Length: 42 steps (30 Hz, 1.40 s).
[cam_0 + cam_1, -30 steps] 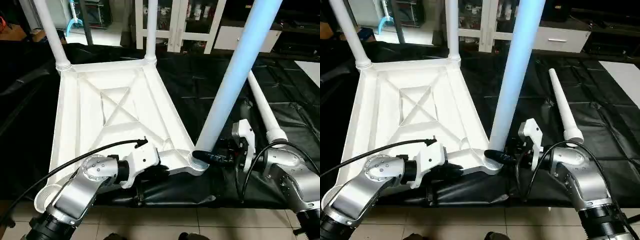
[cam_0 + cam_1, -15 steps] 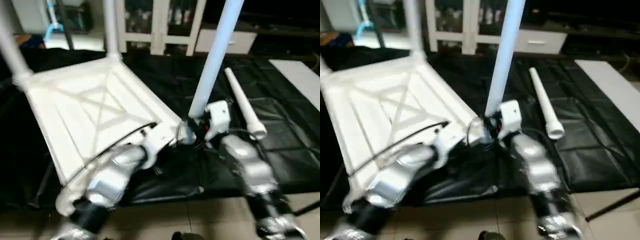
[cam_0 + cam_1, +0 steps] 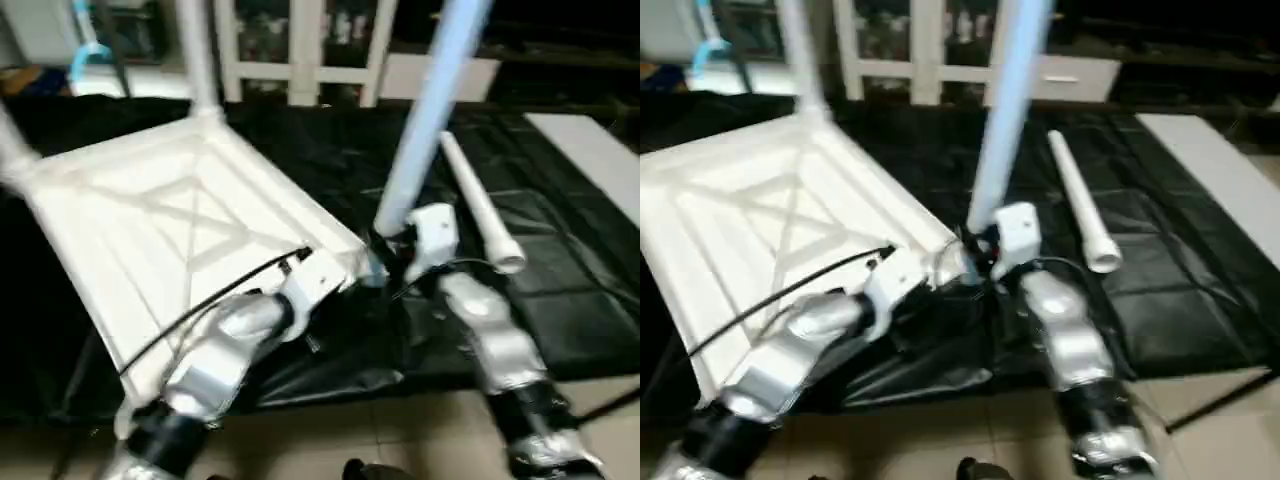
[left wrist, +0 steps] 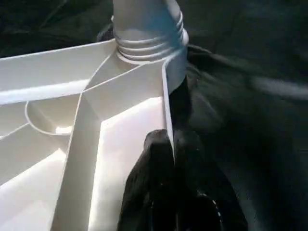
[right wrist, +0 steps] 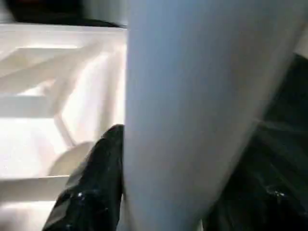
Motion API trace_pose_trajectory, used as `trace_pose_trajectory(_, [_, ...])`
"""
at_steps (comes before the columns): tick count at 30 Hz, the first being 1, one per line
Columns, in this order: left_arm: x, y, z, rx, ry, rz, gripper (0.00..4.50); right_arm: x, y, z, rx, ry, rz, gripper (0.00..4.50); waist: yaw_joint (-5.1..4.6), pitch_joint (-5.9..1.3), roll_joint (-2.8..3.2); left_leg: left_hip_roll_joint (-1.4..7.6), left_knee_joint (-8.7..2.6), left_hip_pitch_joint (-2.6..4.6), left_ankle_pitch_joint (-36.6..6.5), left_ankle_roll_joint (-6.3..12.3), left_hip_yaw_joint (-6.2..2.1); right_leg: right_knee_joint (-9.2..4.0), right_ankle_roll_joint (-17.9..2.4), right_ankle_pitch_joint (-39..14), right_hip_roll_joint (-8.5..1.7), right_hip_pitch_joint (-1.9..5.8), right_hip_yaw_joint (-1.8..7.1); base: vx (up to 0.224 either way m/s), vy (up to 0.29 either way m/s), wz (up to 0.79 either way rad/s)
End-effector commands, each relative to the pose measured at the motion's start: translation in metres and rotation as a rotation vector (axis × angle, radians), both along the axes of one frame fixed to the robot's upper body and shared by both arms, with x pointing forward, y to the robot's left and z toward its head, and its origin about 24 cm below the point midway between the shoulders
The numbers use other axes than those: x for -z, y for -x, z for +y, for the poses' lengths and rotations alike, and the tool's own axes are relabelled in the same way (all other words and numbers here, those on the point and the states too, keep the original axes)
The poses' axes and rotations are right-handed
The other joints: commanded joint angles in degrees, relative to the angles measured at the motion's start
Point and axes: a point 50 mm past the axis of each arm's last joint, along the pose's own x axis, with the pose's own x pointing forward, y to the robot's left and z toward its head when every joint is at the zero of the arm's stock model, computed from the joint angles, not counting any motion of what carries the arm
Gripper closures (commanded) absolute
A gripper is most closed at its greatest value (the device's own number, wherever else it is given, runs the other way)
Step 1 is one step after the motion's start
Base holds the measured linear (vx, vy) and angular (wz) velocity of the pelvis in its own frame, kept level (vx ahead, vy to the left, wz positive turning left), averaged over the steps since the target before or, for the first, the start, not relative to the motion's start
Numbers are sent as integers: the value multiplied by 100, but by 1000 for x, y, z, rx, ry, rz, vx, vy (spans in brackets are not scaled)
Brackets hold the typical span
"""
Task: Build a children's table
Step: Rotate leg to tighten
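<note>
Left tool (image 4: 168,159) pinches the table top (image 3: 170,220) rim; spare leg (image 3: 478,205) lies nearby.

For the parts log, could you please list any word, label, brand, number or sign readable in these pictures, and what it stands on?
None can be read: the table top, the upright leg, the loose leg and both arms bear no legible text; items in the cabinet are too blurred.

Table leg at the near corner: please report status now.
Left end effector shut on table top rim. Right end effector around upright leg at its socket. Spare leg lies on black sheet, apart.
</note>
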Motion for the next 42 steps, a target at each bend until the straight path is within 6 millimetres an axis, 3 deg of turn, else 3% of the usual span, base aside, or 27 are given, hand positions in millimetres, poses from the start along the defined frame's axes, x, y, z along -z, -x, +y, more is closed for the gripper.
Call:
trace_pose_trajectory(1, [-14, 12, -15, 156, 91, -40, 450, -13, 1, -14, -5, -2, -31, 149, 45, -328, 29, 71, -490, 163, -2467, 101, 95, -353, -705, -2260, -99, 203, 130, 0, 0, 0])
trace_pose_trajectory(2, [-17, 18, -11, 211, 109, -60, 450, -18, 11, -28, -79, 5, -19, 147, 68, -317, 35, 51, -484, 175, -2523, 101, 114, -351, -694, -2329, -66, 177, 148, 0, 0, 0])
trace_pose_trajectory(3, [-22, 21, -11, 233, 140, -57, 450, -19, 17, -36, -148, 13, 9, 136, 132, -337, -2, 69, -472, 186, -2446, 111, 137, -316, -650, -2316, -68, 187, 188, 0, 0, 0])
trace_pose_trajectory(5, [-25, 23, -11, 248, 162, -56, 450, -19, 22, -41, -197, 18, 29, 113, 183, -337, 2, 76, -464, 202, -2309, 191, 182, -299, -698, -2207, -51, 170, 235, 0, 0, 0])
trace_pose_trajectory(6, [-27, 26, -11, 271, 177, -46, 450, -18, 28, -47, -254, 39, 54, 108, 233, -330, 57, 76, -475, 168, -2186, 198, 177, -275, -700, -2183, -64, 191, 248, 0, 0, 0])
trace_pose_trajectory(7, [-28, 27, -11, 290, 180, -39, 450, -17, 33, -52, -298, 52, 79, 103, 248, -328, 67, 75, -480, 160, -2176, 198, 177, -283, -686, -2194, -58, 196, 250, 0, 0, 0])
trace_pose_trajectory(10, [-27, 31, -9, 331, 181, -22, 450, -13, 44, -62, -393, 84, 139, 103, 317, -340, 37, 84, -450, 186, -2083, 254, 209, -266, -736, -2031, -49, 177, 279, 0, 0, 0])
trace_pose_trajectory(12, [-27, 32, -8, 341, 186, -17, 450, -13, 46, -65, -411, 83, 148, 103, 341, -347, 4, 65, -429, 140, -1887, 297, 220, -239, -750, -2029, -48, 194, 320, 0, 0, 0])
trace_pose_trajectory(15, [-27, 33, -7, 347, 187, -9, 450, -11, 48, -65, -444, 54, 159, 103, 338, -350, -4, 61, -438, 98, -1736, 311, 202, -219, -729, -2041, -54, 229, 313, 0, 0, 0])
trace_pose_trajectory(18, [-27, 34, -7, 354, 193, -2, 450, -10, 47, -63, -462, 24, 164, 103, 336, -351, 0, 61, -441, 104, -1764, 291, 197, -223, -711, -2114, -54, 226, 310, 0, 0, 0])
trace_pose_trajectory(24, [-28, 35, -8, 368, 199, 10, 450, -9, 43, -53, -504, -41, 159, 156, 333, -346, -6, 62, -444, 106, -1843, 254, 188, -237, -651, -2302, -54, 211, 306, 0, 0, 0])
trace_pose_trajectory(34, [-26, 35, -4, 367, 187, 20, 450, -8, 47, -62, -523, -27, 185, 236, 346, -351, 2, 57, -443, 92, -1715, 257, 190, -223, -657, -2181, -52, 230, 307, 0, 0, 0])
trace_pose_trajectory(42, [-24, 34, -3, 362, 160, 20, 450, 0, 47, -64, -452, 16, 192, 250, 353, -354, 14, 59, -445, 95, -1718, 231, 189, -223, -670, -2171, -50, 234, 305, 0, 0, 0])
